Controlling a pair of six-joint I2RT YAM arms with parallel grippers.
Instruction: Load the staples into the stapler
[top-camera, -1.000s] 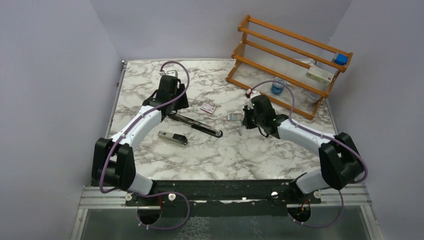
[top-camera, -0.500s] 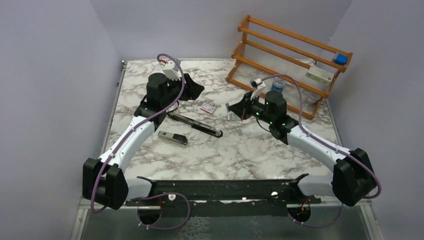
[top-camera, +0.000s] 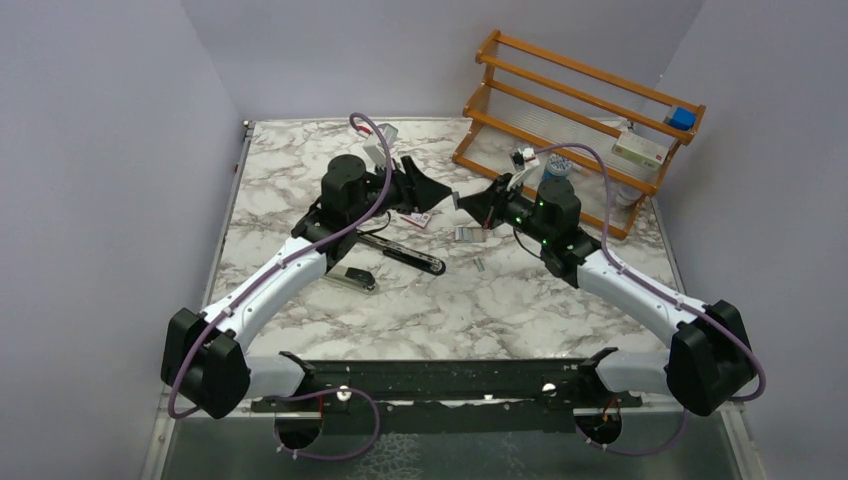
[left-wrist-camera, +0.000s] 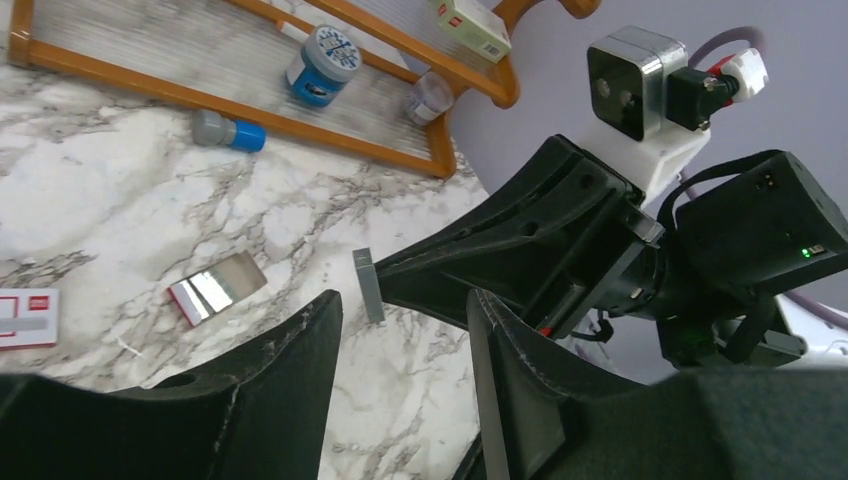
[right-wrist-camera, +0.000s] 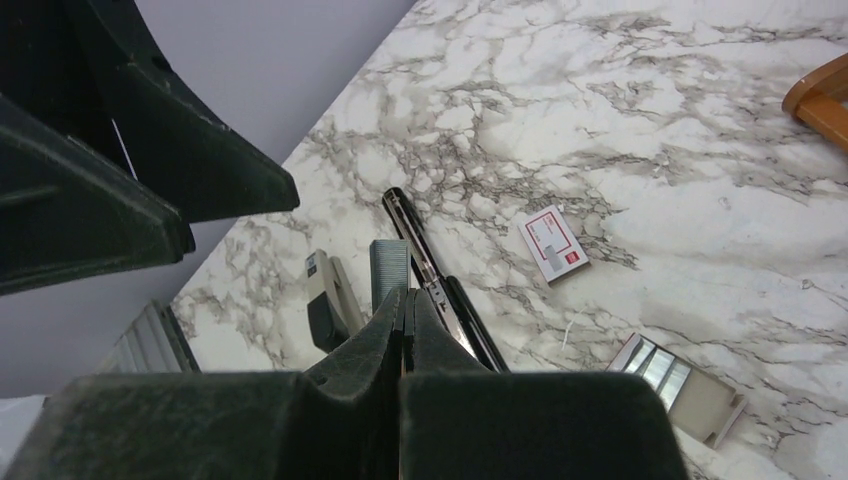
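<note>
Two grippers are now meeting in mid-air, where a second ago each was working low on its own side. Our right gripper (right-wrist-camera: 403, 305) is pressing its jaws together on a staple strip (right-wrist-camera: 389, 268), the ribbed grey piece poking out past its tips. Our left gripper (left-wrist-camera: 405, 305), lately down by the stapler (top-camera: 400, 250), is now raised and facing it, jaws apart and empty, with the strip just beyond their gap. We are reading this as a hand-over or re-grip before loading.

The stapler is lying opened flat on the marble (top-camera: 520, 300) beneath both tools, with the pink staple box (top-camera: 416, 216) just past it and the silver tray (top-camera: 467, 233) under the right tool.

The left wrist view is showing the strip edge-on at the right fingertips. The top view is barely resolving it. Only the right wrist view is setting the strip against the stapler below.
</note>
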